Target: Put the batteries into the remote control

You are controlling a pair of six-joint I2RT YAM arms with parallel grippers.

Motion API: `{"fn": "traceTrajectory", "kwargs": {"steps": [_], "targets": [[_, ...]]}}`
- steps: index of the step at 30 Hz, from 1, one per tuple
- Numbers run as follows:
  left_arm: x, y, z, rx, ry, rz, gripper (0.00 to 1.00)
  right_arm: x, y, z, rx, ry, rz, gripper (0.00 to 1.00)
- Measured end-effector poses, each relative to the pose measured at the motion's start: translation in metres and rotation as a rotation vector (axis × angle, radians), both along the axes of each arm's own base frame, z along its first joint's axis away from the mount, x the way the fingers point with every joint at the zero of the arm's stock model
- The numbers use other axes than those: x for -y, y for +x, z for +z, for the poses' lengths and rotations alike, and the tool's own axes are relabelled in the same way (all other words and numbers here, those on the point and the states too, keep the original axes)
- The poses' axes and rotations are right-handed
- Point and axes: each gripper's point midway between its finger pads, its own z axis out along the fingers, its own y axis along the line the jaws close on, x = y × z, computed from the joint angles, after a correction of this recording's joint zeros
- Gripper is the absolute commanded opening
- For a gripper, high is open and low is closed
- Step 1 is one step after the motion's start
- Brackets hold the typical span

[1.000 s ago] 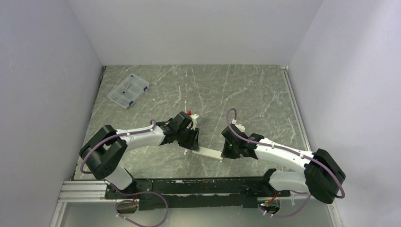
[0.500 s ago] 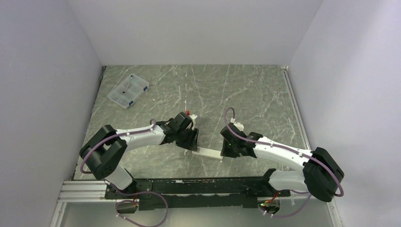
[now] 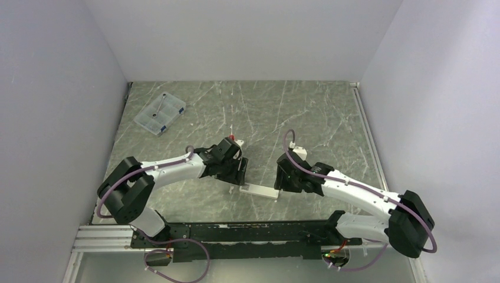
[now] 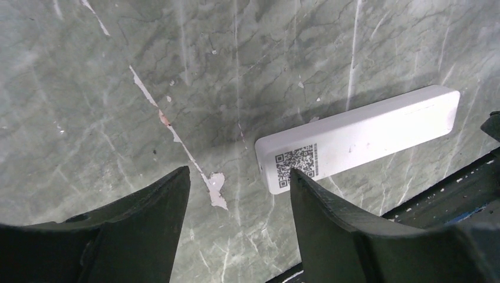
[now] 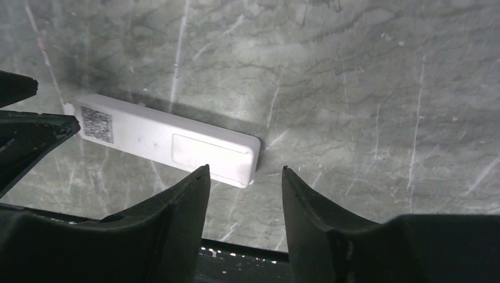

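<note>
Between the two grippers, on the grey-green marbled table, the remote control is laid flat with its back turned up. A QR label and the outline of a rectangular cover are seen on it. The left gripper is spread apart with nothing gripped, and the labelled end of the remote lies just beside one fingertip. The right gripper is likewise spread, and the other end is found just before its gap. Whether any finger touches the remote cannot be told. A clear compartment box is seen well apart, at the back left.
</note>
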Motion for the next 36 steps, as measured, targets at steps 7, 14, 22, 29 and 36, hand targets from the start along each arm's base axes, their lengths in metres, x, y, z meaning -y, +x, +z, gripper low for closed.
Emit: {"fn": "traceTrajectory", "kwargs": {"steps": [7, 14, 22, 29, 36], "targets": [[-0.005, 0.005, 0.032, 0.057, -0.010, 0.026, 0.78, -0.001, 0.015, 0.029, 0.098, -0.004, 0.033, 0.62], [-0.010, 0.008, 0.070, 0.111, -0.036, 0.060, 0.89, -0.003, 0.026, 0.052, 0.185, -0.021, 0.108, 0.67], [-0.025, 0.006, 0.103, 0.167, -0.049, 0.098, 0.99, -0.012, 0.025, 0.060, 0.227, -0.043, 0.302, 0.75], [-0.044, -0.001, 0.123, 0.195, -0.059, 0.172, 0.99, -0.039, 0.010, 0.056, 0.216, 0.016, 0.587, 0.76], [-0.067, -0.015, 0.144, 0.233, -0.116, 0.254, 0.99, -0.064, 0.004, 0.046, 0.205, 0.076, 0.755, 0.82]]}}
